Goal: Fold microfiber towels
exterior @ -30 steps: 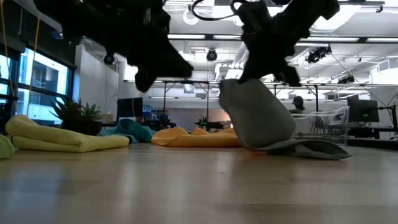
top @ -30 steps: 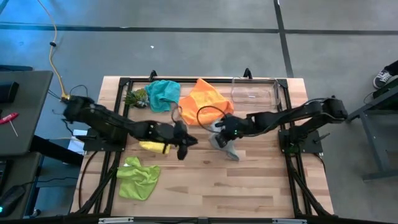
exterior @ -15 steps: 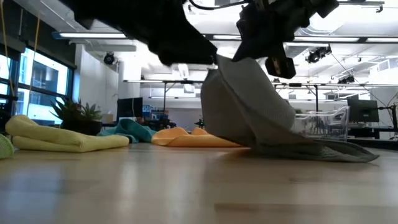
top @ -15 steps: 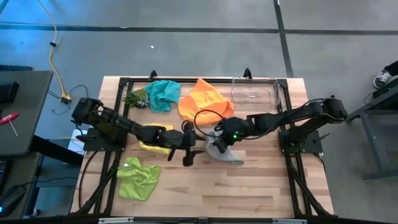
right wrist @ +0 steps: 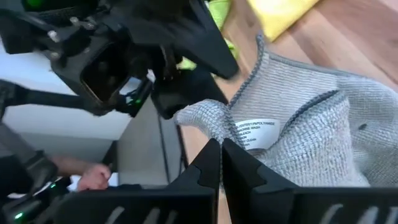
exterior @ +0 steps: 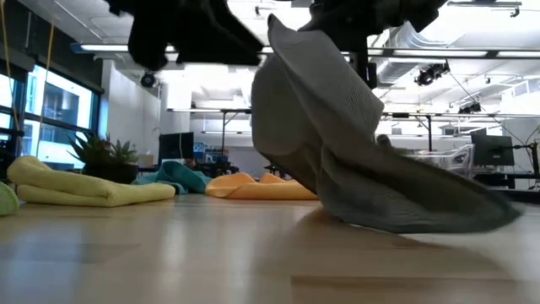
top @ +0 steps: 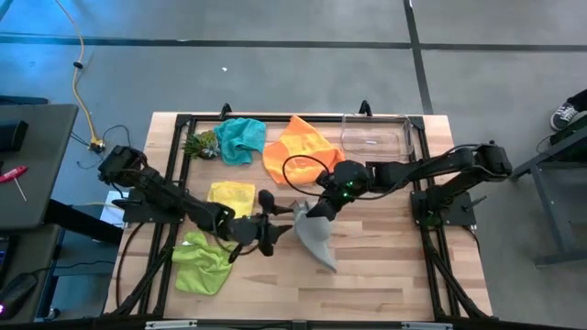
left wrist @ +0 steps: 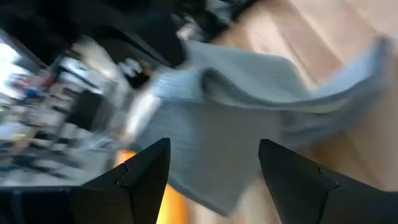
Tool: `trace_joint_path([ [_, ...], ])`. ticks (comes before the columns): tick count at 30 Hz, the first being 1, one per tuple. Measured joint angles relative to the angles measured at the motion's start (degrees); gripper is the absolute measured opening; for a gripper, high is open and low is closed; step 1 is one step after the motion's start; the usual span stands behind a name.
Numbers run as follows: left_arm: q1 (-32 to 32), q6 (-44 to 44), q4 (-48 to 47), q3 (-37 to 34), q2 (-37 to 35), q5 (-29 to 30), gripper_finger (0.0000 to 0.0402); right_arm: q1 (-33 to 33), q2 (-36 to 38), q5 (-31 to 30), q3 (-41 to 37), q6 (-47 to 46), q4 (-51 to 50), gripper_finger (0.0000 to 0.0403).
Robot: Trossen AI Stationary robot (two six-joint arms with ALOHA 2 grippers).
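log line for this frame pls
left gripper: open, facing grey towel, not gripping | right gripper: shut on grey towel corner, lifted | yellow towel: folded

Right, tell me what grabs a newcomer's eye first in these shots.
The soft grey microfiber towel at the table's middle stands out: the right end effector is shut on one corner and lifts it, while the rest trails down onto the wood. The left end effector, open, sits right beside the raised cloth. Around them lie a folded yellow towel, a crumpled lime green towel, and orange and teal towels at the far edge.
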State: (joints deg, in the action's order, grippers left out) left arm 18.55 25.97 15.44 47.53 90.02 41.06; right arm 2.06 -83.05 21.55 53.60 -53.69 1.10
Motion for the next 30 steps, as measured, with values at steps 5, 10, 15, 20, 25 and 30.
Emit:
trace_joint_path([
  [5, 1.13, -0.28, -1.43, 0.02, -3.15, 2.18, 0.0234, -0.63, 0.0, 2.56, 0.0, -0.27, 1.04, 0.0],
  [10, -0.37, -0.26, 1.82, 0.02, -4.27, 1.2, 0.0234, -0.68, 0.0, 2.66, 0.0, -1.38, 4.53, 0.0],
  [15, -2.39, 1.5, 5.26, -0.02, -3.26, -2.09, 0.0234, -0.91, 0.0, 2.7, 0.02, -2.84, 8.78, 0.0],
  [20, -2.28, 1.76, 7.9, -0.02, -4.32, 3.01, 0.0234, -0.91, 0.0, 2.68, 0.02, -2.79, 7.93, 0.0],
  [25, -0.84, 3.29, 7.67, -0.02, -6.23, 3.11, 0.0234, -1.04, 0.0, 2.68, 0.02, -2.13, 7.74, 0.0],
  [30, 0.7, 0.0, 3.57, -0.02, -7.26, 2.3, 0.0234, -2.05, 0.0, 2.66, 0.02, -1.53, 7.99, 0.0],
])
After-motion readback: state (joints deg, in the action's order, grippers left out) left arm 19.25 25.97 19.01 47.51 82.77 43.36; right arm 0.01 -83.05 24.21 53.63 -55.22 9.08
